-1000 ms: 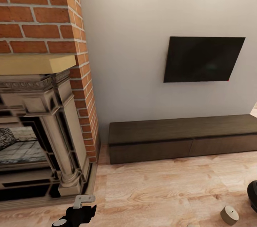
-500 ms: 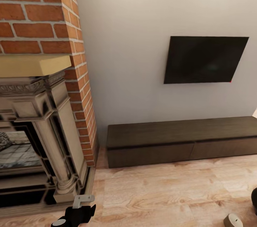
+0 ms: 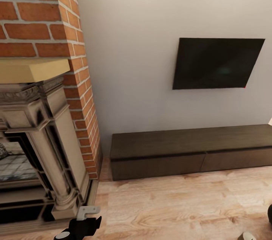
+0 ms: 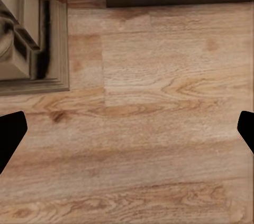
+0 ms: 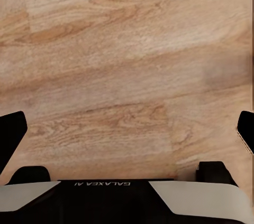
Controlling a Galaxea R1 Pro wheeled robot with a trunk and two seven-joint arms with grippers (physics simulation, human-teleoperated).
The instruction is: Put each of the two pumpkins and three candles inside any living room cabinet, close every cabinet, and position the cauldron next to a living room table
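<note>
Cabinet point(image 3: 190, 152) sitting shut against the wall under a dark screen point(image 3: 218, 63), beside the brick fireplace point(image 3: 41, 119). Left gripper point(image 4: 127, 129) hanging spread wide over bare wood floor point(image 3: 181, 206), gripping nothing. Right gripper point(image 5: 127, 131) likewise spread wide and carrying nothing.

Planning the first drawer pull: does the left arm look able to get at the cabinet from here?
Probably not yet. The cabinet sits against the wall across bare wood floor, while the left end effector hangs open, low over the floor near the fireplace. Nothing blocks the way.
</note>
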